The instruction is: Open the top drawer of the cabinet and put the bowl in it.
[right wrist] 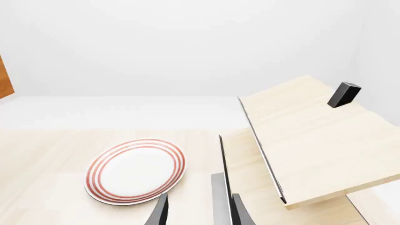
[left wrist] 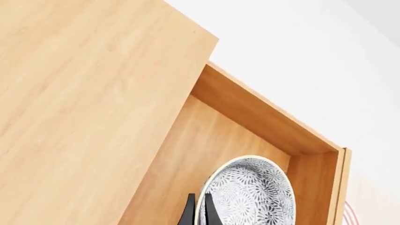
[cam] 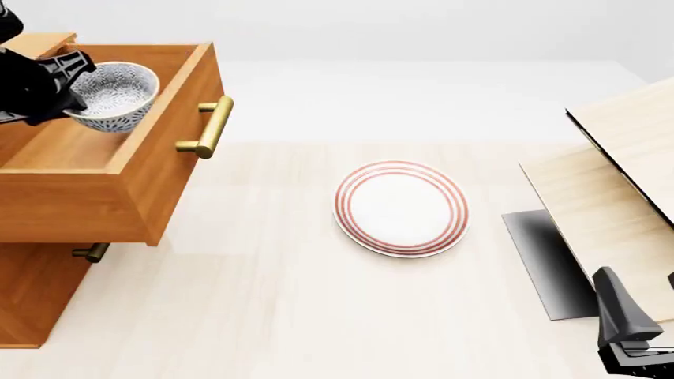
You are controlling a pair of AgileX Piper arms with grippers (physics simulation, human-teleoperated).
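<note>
The orange-brown cabinet stands at the table's left with its top drawer pulled out and its brass handle facing the middle. My left gripper is shut on the rim of the speckled bowl, holding it tilted over the open drawer. In the left wrist view the gripper pinches the bowl's edge, with the drawer's walls around it and the cabinet top beside it. Whether the bowl touches the drawer floor I cannot tell. My right gripper rests open at the near right.
A white plate with red rings lies mid-table, also in the right wrist view as the plate ahead of the open right gripper. Pale light-wood boards lean at the right. A lower drawer's handle pokes out under the top drawer.
</note>
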